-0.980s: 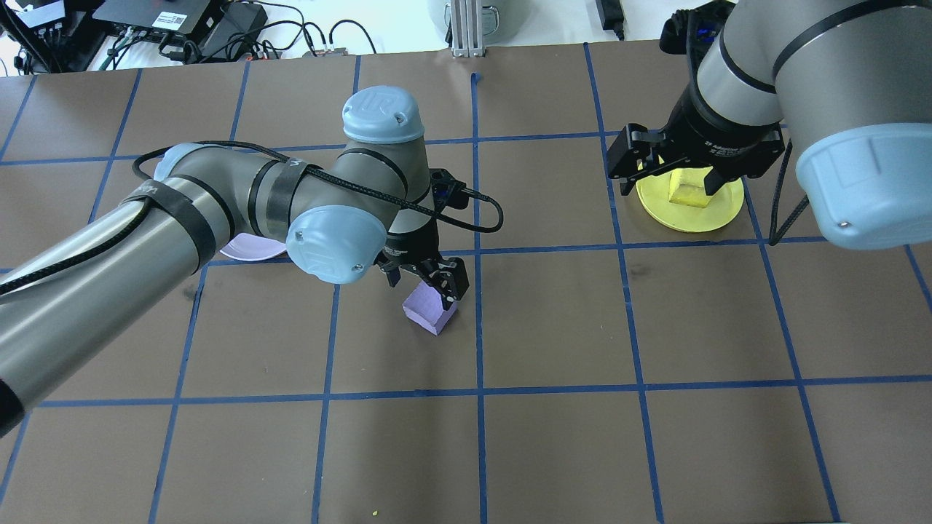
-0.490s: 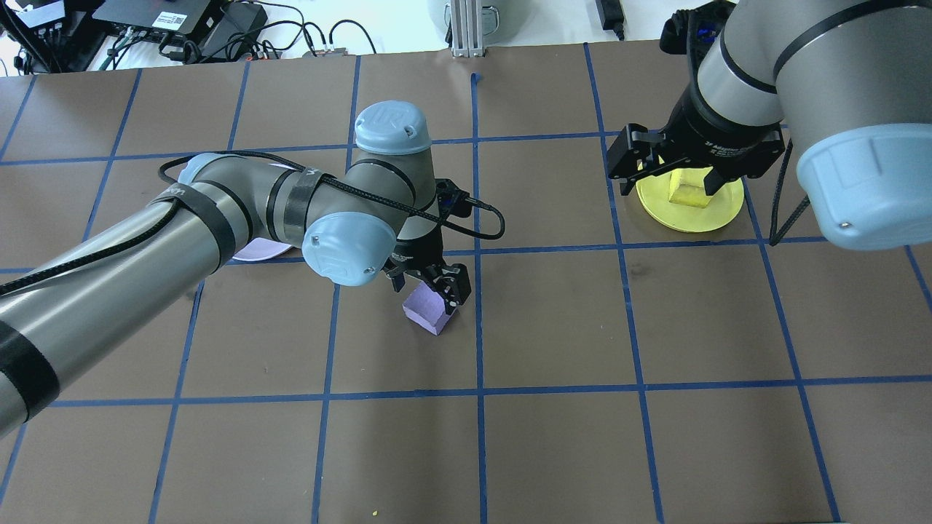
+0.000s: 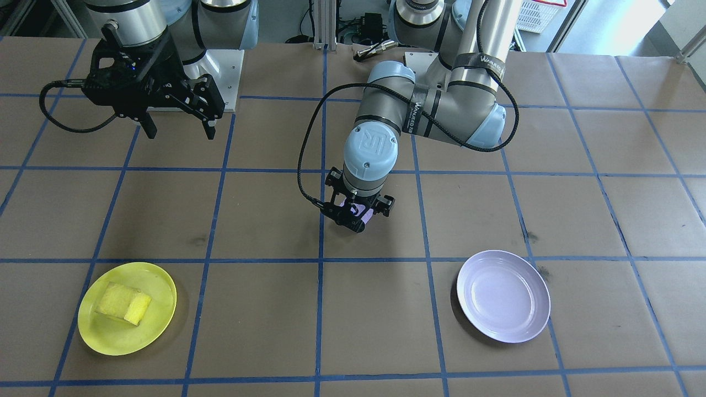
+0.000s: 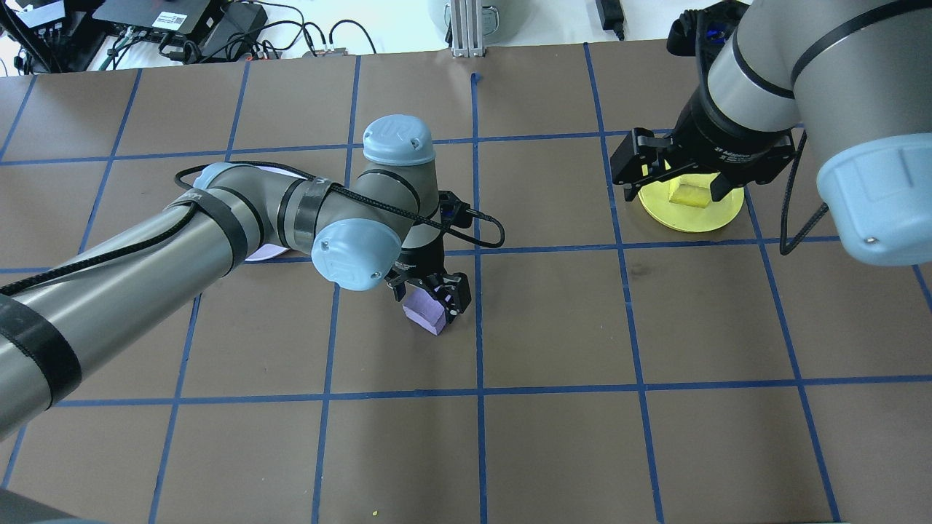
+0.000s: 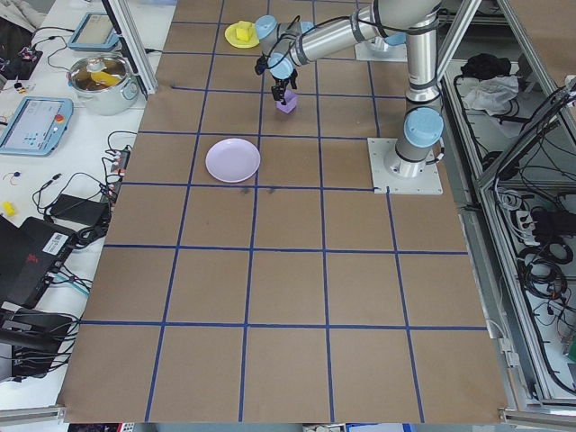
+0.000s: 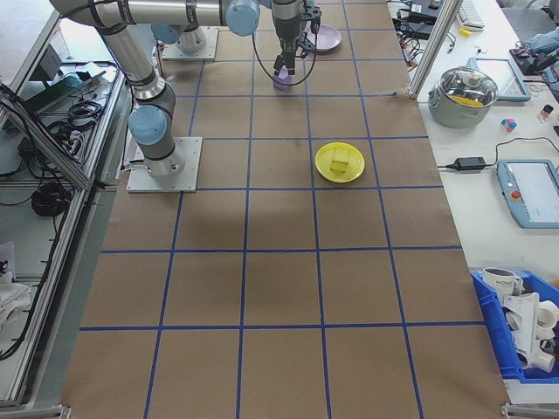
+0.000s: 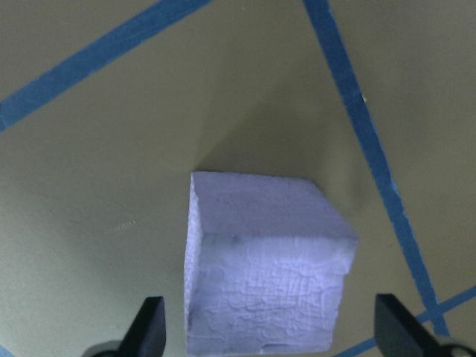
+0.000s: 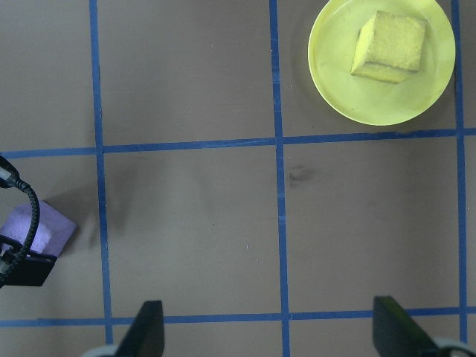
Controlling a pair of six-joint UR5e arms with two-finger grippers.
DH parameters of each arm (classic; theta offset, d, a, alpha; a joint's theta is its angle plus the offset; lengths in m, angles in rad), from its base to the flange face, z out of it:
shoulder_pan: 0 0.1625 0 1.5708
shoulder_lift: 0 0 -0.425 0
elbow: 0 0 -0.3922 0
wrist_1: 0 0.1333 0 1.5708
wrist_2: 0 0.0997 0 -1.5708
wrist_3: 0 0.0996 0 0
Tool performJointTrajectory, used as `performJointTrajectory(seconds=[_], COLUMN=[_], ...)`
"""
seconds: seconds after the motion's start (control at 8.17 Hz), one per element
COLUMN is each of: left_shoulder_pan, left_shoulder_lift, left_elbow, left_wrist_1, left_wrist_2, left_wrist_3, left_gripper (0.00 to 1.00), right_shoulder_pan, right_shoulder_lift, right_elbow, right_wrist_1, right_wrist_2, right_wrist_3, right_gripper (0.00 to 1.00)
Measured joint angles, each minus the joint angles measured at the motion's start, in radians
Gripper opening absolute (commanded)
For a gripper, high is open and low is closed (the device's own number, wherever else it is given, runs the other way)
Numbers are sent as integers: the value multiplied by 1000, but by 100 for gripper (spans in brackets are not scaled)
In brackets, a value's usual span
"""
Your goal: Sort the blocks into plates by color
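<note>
The light purple block (image 4: 426, 314) lies on the brown table near its middle. My left gripper (image 4: 429, 298) is open and straddles it, and in the left wrist view the block (image 7: 260, 275) sits between the two fingertips (image 7: 149, 331) with a gap on each side. The lavender plate (image 3: 503, 296) is empty and mostly hidden under the left arm in the overhead view. On the yellow plate (image 3: 160, 325) rests the yellow block (image 3: 124, 302). My right gripper (image 3: 179, 132) hangs open and empty, raised and drawn back from that plate (image 8: 335, 82).
Blue tape lines divide the brown table (image 4: 553, 437) into squares. Cables and electronics (image 4: 167, 29) line the far edge. Beside the table stand a metal pot (image 6: 472, 92), a tablet (image 6: 533, 188) and a blue bin (image 6: 524, 336).
My left gripper has come down further around the purple block, and its arm has shifted slightly right. The right arm has drifted a little to the right, gripper still open.
</note>
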Motion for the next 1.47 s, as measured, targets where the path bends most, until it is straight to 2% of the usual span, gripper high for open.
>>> performJointTrajectory(seconds=[0.12,0.24,0.37,0.49,0.86,1.22,1.47], left_shoulder_pan=[0,0,0,0,0,26,155], left_shoulder_lift=[-5,-10,-17,-26,-26,74,163], left_elbow=[-12,-20,-24,-25,-19,-1,54], left_wrist_1=[16,33,53,79,98,-68,-156], left_wrist_2=[0,0,0,-1,1,-3,-1], left_wrist_3=[1,1,-2,0,-2,-31,-36], left_gripper=[100,83,30,0,0,0,0], right_shoulder_pan=[0,1,1,1,1,2,2], right_shoulder_lift=[-9,-13,-16,-18,-24,-26,-27], right_elbow=[3,6,7,7,10,10,10], right_wrist_1=[14,22,30,34,47,50,51], right_wrist_2=[1,0,-2,-2,-5,-5,-6], right_wrist_3=[0,0,0,0,0,0,0], right_gripper=[100,100,100,100,100,100,100])
